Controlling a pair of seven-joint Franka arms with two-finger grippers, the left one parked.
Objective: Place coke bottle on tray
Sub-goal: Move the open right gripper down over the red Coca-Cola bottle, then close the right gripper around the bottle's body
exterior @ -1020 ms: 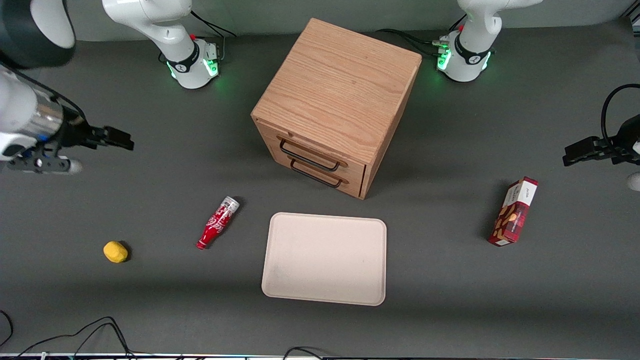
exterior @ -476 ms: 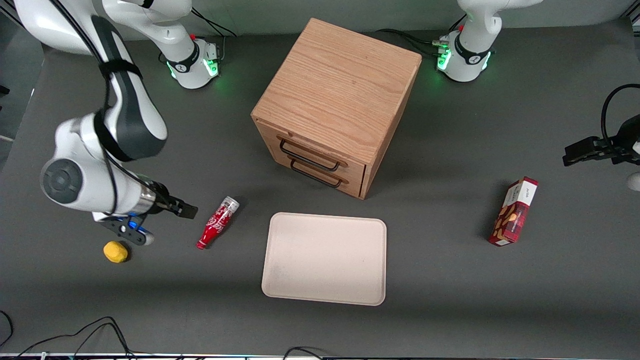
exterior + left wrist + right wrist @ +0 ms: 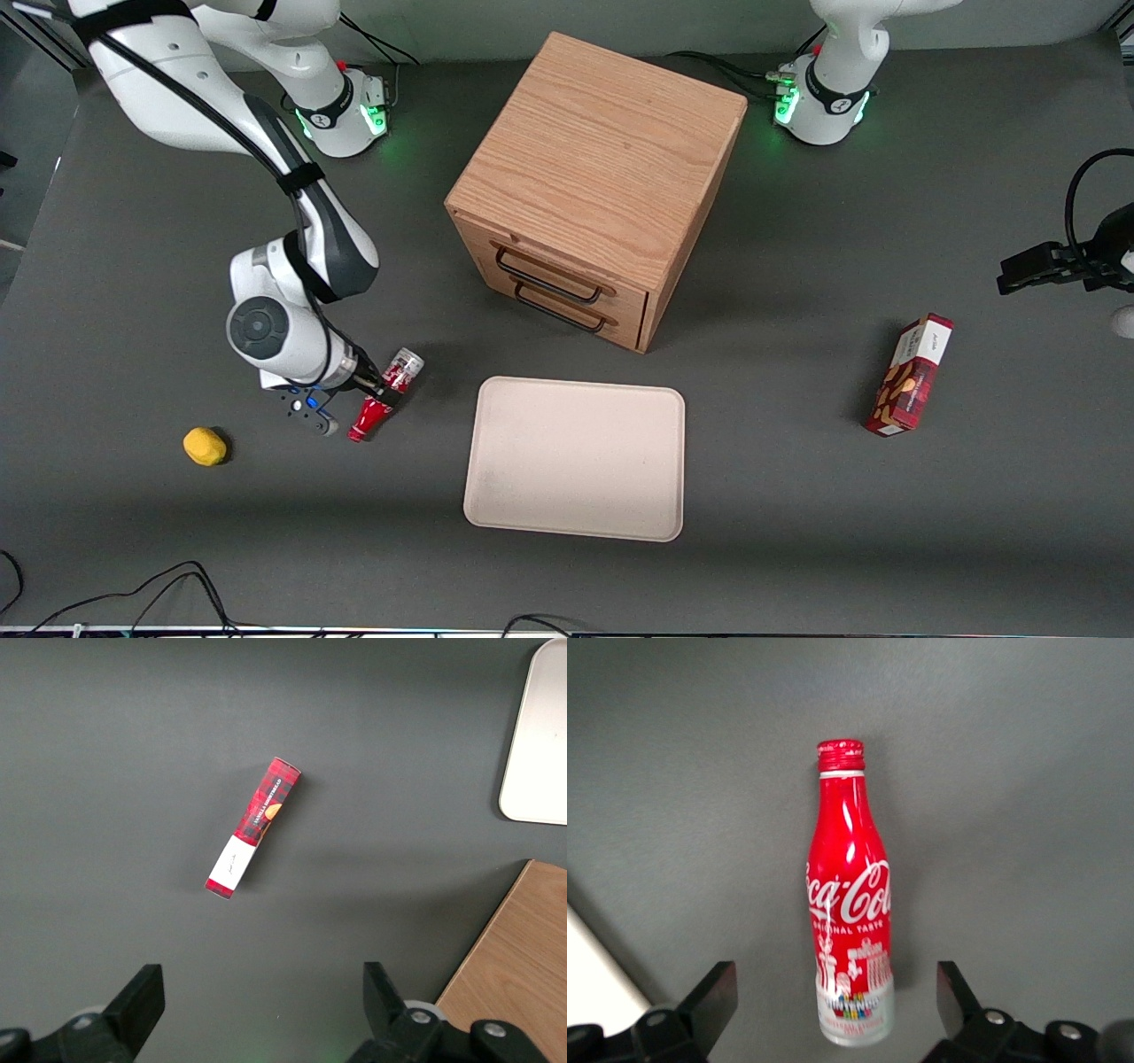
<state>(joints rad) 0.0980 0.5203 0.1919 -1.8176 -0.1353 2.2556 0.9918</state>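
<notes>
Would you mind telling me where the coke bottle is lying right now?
The coke bottle lies flat on the table beside the tray, toward the working arm's end, directly under the open end effector; the lemon lies farther out that way.

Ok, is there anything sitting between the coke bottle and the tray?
No. In the front view only bare grey table separates the coke bottle from the tray. The open gripper hangs over the bottle.

I see the dark grey bench (image 3: 797, 549), coke bottle (image 3: 386, 394) lying under my claw (image 3: 376, 400), beige tray (image 3: 576, 458) mid-bench near the front edge, wooden drawer cabinet (image 3: 595, 186), yellow lump (image 3: 204, 446), red snack box (image 3: 912, 376) toward the parked arm's end.
</notes>
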